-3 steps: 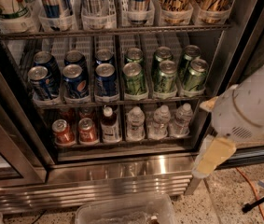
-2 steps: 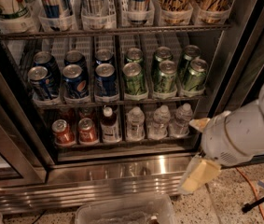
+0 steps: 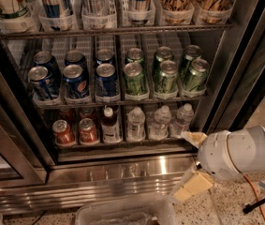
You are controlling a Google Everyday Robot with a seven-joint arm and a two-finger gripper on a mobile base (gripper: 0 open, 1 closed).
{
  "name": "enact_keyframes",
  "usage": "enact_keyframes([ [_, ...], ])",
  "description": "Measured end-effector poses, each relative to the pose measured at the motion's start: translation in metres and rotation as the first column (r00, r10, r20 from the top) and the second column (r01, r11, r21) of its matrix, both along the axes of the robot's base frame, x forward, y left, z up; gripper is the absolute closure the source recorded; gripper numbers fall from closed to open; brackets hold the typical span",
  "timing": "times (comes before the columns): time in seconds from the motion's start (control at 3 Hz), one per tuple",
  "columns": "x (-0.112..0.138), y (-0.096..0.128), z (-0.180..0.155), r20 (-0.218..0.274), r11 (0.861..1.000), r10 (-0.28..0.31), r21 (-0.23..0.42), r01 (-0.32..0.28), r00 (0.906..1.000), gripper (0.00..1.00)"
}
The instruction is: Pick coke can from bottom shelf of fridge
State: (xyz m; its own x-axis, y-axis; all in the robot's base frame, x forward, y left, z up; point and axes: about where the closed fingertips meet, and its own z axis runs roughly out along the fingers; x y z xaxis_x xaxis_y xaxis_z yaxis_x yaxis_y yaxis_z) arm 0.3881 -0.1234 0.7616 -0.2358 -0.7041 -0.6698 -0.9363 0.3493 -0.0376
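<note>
- Two red cans (image 3: 63,132) stand at the left of the bottom shelf (image 3: 122,149); the coke can (image 3: 88,131) nearer me is my target.
- My gripper (image 3: 184,165) hangs low right, outside the fridge (image 3: 122,172), jaws spread wide and empty.
- I'd swing left, level with the can, and avoid the dark bottle (image 3: 110,125) beside it.

coke can (image 3: 63,132) on bottom shelf (image 3: 122,147) — left, gripper (image 3: 191,162) right
</note>
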Motion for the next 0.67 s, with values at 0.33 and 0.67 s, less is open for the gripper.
enact_keyframes([
  [0.33,0.0001,0.001,0.0012,0.002,1.0,0.002,-0.003,-0.002,1.0,0.0],
  [0.67,0.0007,0.0071,-0.0019,-0.003,0.999,-0.008,0.033,0.008,1.0,0.0],
])
